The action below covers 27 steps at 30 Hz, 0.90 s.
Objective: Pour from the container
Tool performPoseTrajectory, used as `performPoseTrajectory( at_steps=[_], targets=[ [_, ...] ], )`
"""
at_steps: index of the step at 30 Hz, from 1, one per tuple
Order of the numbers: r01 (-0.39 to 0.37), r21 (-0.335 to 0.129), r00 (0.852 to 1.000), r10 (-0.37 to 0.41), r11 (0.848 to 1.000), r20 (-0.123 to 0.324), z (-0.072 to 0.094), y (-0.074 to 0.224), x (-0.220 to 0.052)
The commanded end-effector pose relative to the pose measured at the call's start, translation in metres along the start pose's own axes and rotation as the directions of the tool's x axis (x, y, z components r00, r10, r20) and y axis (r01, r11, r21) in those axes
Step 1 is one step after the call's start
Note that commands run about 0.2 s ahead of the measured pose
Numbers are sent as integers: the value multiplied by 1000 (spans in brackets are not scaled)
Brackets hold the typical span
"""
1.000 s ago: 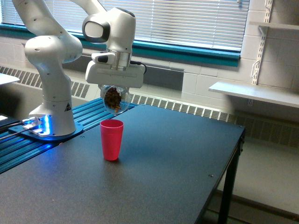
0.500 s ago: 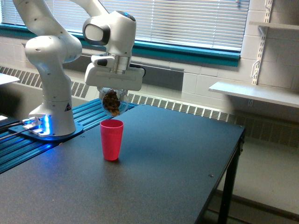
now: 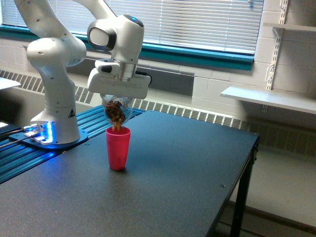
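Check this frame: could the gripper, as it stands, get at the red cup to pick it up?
Probably not. The gripper is shut on the clear container, tilted over the red cup with brown pieces spilling towards it. The cup stands in the open on the table, but the gripper is occupied.

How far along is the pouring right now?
Done: the claw holds the clear jar tipped above the red cup. In hand: brown pieces are spilling from the jar's mouth into the cup. Left: most of the brown contents sit in the jar, so pouring has barely started.
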State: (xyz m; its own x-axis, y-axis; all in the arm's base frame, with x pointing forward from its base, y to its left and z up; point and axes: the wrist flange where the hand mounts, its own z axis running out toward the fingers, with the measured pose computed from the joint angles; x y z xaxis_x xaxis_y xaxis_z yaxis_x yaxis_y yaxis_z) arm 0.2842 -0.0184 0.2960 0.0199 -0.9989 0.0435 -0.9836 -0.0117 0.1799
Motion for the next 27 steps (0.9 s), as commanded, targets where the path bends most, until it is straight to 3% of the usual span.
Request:
performPoseTrajectory(
  at_steps=[1,27],
  targets=[
    [28,-57,1000,-28,998,-3,17,10,-4],
    [53,-84,999,-54,995,-6,20,13,-1]
  ],
)
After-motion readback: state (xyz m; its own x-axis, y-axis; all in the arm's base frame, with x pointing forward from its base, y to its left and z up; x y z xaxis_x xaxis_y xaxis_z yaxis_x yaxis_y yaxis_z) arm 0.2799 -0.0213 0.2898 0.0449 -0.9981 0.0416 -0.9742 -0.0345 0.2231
